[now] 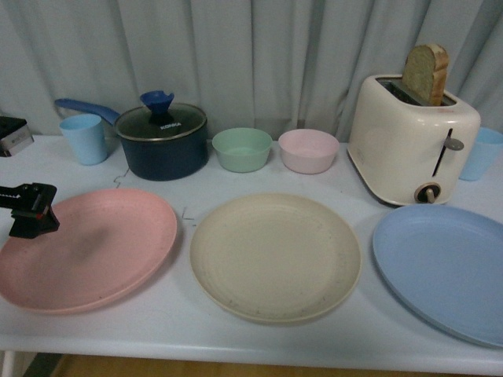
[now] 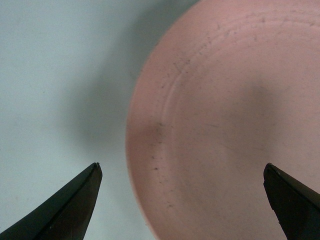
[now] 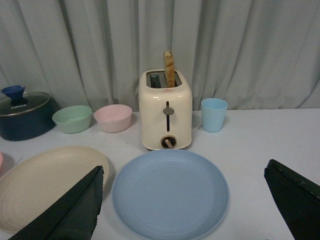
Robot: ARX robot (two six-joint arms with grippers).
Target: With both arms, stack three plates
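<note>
Three plates lie in a row on the white table: a speckled pink plate (image 1: 86, 247) at the left, a speckled cream plate (image 1: 275, 255) in the middle and a light blue plate (image 1: 444, 267) at the right. My left gripper (image 1: 31, 210) hovers open over the pink plate's left rim. In the left wrist view its open fingers straddle the rim of the pink plate (image 2: 225, 125), with nothing held. My right gripper (image 3: 182, 200) is open, and the light blue plate (image 3: 170, 192) lies on the table well ahead of its fingers. It does not show in the front view.
Along the back stand a blue cup (image 1: 84, 138), a dark lidded pot (image 1: 162, 140), a green bowl (image 1: 242, 148), a pink bowl (image 1: 308, 150), a cream toaster (image 1: 413, 141) with a slice of bread, and another blue cup (image 1: 481, 152). The table's front edge (image 1: 236, 357) is near.
</note>
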